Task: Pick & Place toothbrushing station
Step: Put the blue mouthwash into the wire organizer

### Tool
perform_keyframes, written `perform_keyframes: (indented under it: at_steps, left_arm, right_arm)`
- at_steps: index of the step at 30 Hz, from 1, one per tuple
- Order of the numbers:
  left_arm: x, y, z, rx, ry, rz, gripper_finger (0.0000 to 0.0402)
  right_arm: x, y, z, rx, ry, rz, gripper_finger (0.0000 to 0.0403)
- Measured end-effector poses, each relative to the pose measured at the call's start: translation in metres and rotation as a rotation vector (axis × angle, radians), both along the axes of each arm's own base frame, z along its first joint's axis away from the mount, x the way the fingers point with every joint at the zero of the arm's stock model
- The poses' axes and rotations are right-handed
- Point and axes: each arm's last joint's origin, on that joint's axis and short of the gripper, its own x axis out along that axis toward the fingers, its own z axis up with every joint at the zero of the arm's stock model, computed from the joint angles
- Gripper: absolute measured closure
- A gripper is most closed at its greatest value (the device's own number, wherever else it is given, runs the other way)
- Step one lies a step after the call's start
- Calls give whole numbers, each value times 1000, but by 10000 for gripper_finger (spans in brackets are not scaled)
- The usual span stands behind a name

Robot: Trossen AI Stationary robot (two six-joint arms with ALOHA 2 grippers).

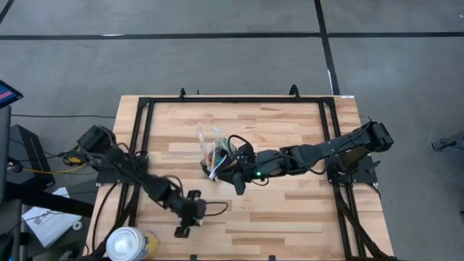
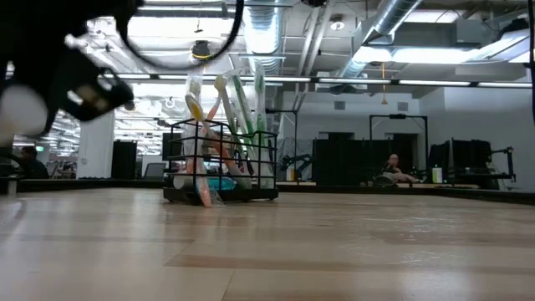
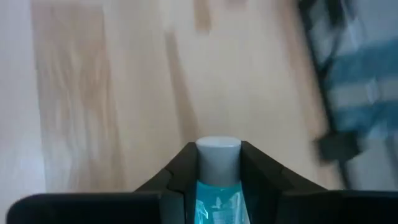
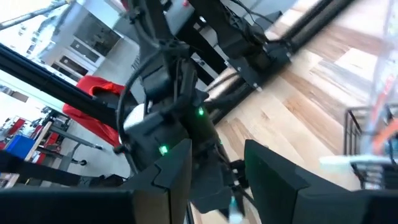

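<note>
A: Seen from above, the wooden table [image 1: 290, 210] carries the black mesh holder [image 1: 217, 161] near its centre, toothbrushes [image 1: 199, 136] leaning out of it. The right gripper [image 1: 233, 181] hovers just beside the holder, fingers parted around nothing.

B: The left wrist view alone shows the left gripper [image 3: 217, 180] pinching a teal tube with a grey cap [image 3: 218, 163]. A white-and-yellow container [image 1: 130, 244] sits at the table's near edge.
</note>
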Motion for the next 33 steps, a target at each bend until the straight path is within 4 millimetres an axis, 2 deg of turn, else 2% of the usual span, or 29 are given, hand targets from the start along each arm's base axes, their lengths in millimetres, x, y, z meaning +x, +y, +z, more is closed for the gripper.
perform_keyframes:
  at_steps: [5,9,13,17,22,25,29,33]
  left_arm:
    - [10,28,38,-37,-172,156,321]
    - [12,54,61,-12,-272,297,321]
    - [14,78,82,-4,-395,445,321]
    - [20,99,102,-1,-562,611,321]
    - [29,118,121,76,-774,769,321]
    - [33,128,117,89,-855,827,321]
    - [32,140,93,36,-934,897,321]
    - [26,144,69,61,-919,961,321]
  right_arm:
    - [2,-3,9,-43,-91,-10,264]
    - [-8,-17,29,-130,-154,-78,266]
    - [-31,-36,60,-239,-228,-169,269]
    - [-64,-49,94,-356,-300,-275,270]
    - [-97,-55,112,-430,-273,-359,271]
    - [-105,-52,111,-449,-228,-355,271]
    - [-108,-46,107,-445,-197,-342,271]
    - [-109,-43,106,-449,-187,-327,270]
